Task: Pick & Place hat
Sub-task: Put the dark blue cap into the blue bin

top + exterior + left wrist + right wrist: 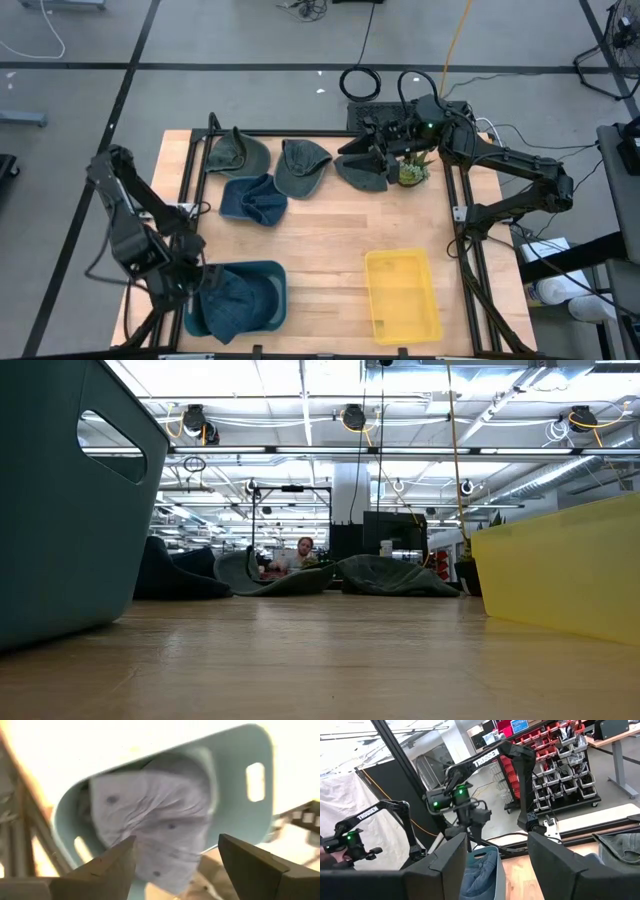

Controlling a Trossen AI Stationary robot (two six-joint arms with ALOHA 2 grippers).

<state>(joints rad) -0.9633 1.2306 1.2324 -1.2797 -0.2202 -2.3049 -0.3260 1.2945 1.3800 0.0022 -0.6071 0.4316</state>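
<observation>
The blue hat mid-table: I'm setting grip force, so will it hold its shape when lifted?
Probably not. The blue hat lies crumpled and folded, so it likely droops from a pinch. It looks like thin cloth, so probably light. Pushed, it would likely bunch on the wooden table rather than slide.

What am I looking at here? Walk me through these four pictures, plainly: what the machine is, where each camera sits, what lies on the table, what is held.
This is a robot with two dark arms at a wooden table. One picture looks straight down from above, one looks level across the tabletop, and two come from cameras on the arms' wrists.

On the table lie hats: a blue hat and three grey-green ones at the far edge. Near the front stand a teal bin, with a blue hat inside, and an empty yellow bin.

The left gripper hovers open over the teal bin, holding nothing. The right gripper is open too, up at the far right hat, beside a small plant.
</observation>
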